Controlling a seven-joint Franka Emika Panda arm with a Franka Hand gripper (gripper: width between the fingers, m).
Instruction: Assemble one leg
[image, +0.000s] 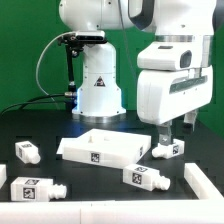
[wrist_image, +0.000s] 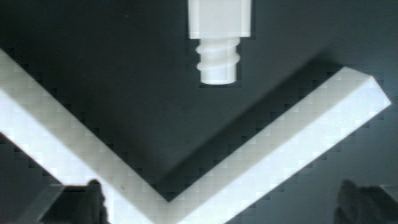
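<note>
Closest to the exterior camera you have a loose leg (image: 35, 187) lying on its side on the dark table (image: 100, 200). Three more like it lie around: one further back on the exterior view's left (image: 27, 151), one just in front of the flat white slab (image: 100, 148), and one at the slab's corner on the exterior view's right (image: 168, 149). The gripper (image: 166, 135) hangs nearer the camera than that last leg. In the wrist view its dark fingertips (wrist_image: 80, 200) show at the two edges of the frame with the jaws wide apart and gripping nothing. Between them you see only a white V-shaped edge, which is probably the corner of the white border around the work area, though the view is too tight to be sure. Beyond that edge lies a leg (wrist_image: 217, 40) with its ridged peg pointing toward the V. It is likely the one just in front of the slab in the exterior view. Judge the task as barely begun: no leg is grasped, none stands fixed in the slab, and every leg you can see lies free. You have the whole job left: closing on a leg, lifting it, carrying it to a corner and seating its peg.
</note>
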